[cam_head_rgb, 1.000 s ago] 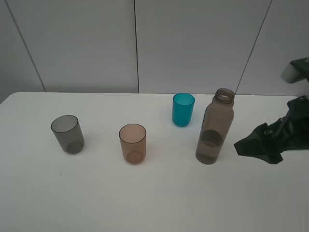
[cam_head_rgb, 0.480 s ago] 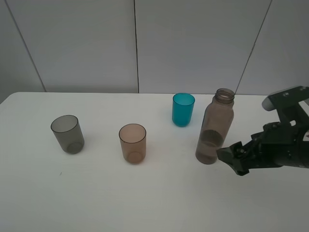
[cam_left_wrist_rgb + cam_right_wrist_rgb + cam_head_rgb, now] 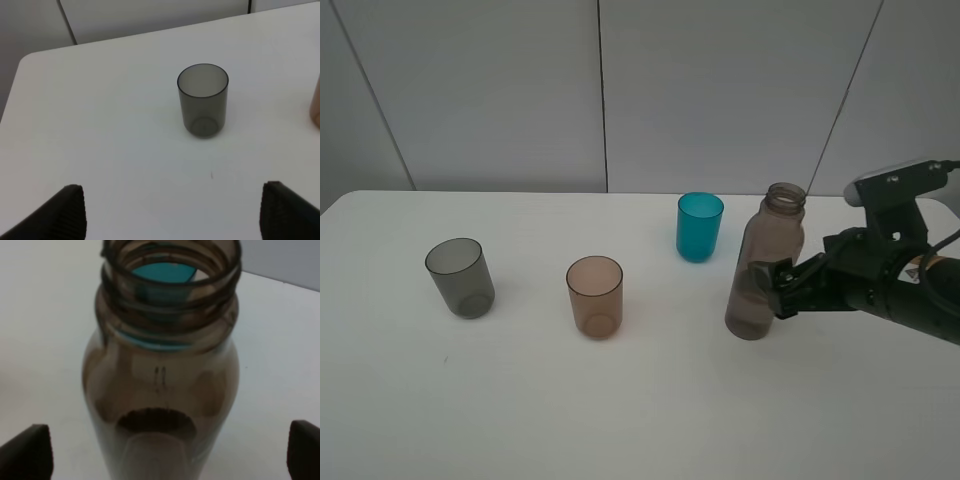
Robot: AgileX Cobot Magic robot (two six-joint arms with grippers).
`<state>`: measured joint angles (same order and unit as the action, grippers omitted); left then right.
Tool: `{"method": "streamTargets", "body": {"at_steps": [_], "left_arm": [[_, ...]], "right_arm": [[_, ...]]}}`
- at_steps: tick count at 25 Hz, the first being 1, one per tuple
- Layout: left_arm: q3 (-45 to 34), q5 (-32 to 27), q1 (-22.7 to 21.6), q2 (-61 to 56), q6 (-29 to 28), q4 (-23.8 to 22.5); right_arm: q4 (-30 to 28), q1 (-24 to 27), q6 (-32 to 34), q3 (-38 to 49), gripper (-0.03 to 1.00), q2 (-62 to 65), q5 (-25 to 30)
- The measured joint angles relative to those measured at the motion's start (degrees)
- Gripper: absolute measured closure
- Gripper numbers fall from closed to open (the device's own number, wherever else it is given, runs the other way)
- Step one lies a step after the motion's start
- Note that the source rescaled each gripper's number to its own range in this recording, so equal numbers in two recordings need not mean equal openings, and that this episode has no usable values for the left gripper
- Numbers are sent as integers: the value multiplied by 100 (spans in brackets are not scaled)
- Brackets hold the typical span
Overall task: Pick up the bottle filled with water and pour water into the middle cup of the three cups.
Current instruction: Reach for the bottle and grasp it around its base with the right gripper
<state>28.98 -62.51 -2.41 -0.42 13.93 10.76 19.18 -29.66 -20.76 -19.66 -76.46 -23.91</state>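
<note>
Right gripper (image 3: pixel 772 290) has been swung in against the bottle (image 3: pixel 772 235) | jaws spread wide, bottle flanked low on its body, nothing clamped yet | bottle upright, well right of the middle cup (image 3: pixel 595 296) | right arm nearer

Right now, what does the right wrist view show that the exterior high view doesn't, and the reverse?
Only the right wrist view: the right gripper open, its fingertips standing clear on either side of the bottle, and the threaded capless neck close up. Only the exterior high view: the middle cup and the grey cup left of it in that view, both upright on the table. Both: the upright bottle and the teal cup beyond it, seen in the wrist view only through the bottle's neck.
</note>
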Motion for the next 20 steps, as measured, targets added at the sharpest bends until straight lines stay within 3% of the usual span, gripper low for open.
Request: {"method": "streamTargets", "body": {"at_steps": [8,20], "left_arm": [[0,0,0,0,0,0],[0,0,0,0,0,0]], "right_arm": [[-867,0,1453,25,-3,-505,-1100],[-1071,0,1607,20,-3,-1286,-1858]]}}
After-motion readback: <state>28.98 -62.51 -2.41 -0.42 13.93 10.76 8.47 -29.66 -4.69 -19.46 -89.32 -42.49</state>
